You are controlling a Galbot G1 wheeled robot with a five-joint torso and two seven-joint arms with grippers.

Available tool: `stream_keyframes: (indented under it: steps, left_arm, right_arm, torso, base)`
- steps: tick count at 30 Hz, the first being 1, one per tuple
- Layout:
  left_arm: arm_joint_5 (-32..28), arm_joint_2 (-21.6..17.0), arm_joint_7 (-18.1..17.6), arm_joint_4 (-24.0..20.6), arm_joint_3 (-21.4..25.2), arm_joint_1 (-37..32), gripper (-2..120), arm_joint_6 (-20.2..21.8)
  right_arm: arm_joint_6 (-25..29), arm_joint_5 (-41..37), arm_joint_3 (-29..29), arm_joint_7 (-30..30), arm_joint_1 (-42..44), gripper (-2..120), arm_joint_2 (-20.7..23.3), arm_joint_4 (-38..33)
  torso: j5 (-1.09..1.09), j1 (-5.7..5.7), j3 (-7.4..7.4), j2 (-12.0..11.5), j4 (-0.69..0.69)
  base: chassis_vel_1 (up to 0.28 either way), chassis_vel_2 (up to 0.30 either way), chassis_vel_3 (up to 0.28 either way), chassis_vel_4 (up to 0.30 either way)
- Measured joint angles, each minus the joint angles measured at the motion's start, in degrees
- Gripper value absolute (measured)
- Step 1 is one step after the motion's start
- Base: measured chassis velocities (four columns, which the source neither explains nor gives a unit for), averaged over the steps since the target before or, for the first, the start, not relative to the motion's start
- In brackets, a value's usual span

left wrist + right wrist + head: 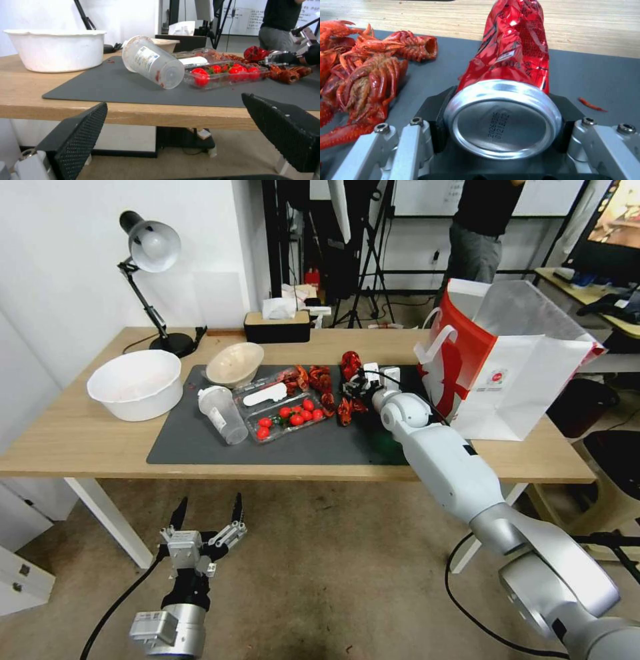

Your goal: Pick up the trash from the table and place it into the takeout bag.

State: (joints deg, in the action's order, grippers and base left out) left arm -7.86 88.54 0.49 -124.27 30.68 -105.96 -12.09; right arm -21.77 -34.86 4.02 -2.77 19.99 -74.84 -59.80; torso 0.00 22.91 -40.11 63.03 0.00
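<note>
Gripping crushed red drink can (511,60) on mat (220,443), right gripper (501,120) clamped around it; left gripper (208,523) wide, in front of counter (67,437).

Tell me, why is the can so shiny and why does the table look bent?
In the right wrist view, light glints off the crushed can's silver bottom, held close between the right hand's pads. In the head view, the wide lens bows the table's edges. In the left wrist view, the left hand's open fingers show their dotted grip texture.
</note>
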Motion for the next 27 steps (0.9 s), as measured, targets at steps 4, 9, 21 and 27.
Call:
stream_keyframes:
  steps: [4,9,21,27]
  left_arm:
    - [0.03,-0.02,0.00,-0.09,-0.01,-0.05,100,0.00]
    - [0.07,0.01,0.00,-0.24,-0.04,-0.07,100,0.01]
    - [0.13,0.02,0.00,-0.21,0.02,-0.03,100,0.02]
    - [0.22,0.04,-0.02,-0.14,0.04,0.00,100,0.03]
  right_arm:
    - [0.65,2.13,-0.61,-0.37,1.08,54,0.90,-2.79]
    - [2.60,5.81,-1.28,-0.76,2.57,54,2.16,-7.00]
    - [4.22,8.77,-2.68,-1.96,5.99,54,4.76,-15.28]
    - [4.71,9.34,-4.06,-2.69,8.60,54,6.23,-20.78]
  torso:
    - [0.01,0.01,-0.01,-0.02,-0.01]
    - [0.00,0.00,-0.01,-0.02,0.00]
    - [0.00,0.00,0.00,-0.02,0.00]
    - [0.01,0.00,0.00,-0.02,-0.01]
  base:
    - [0.000,0.000,0.000,0.000]
    - [0.000,0.000,0.000,0.000]
    - [0.000,0.000,0.000,0.000]
    - [0.000,0.000,0.000,0.000]
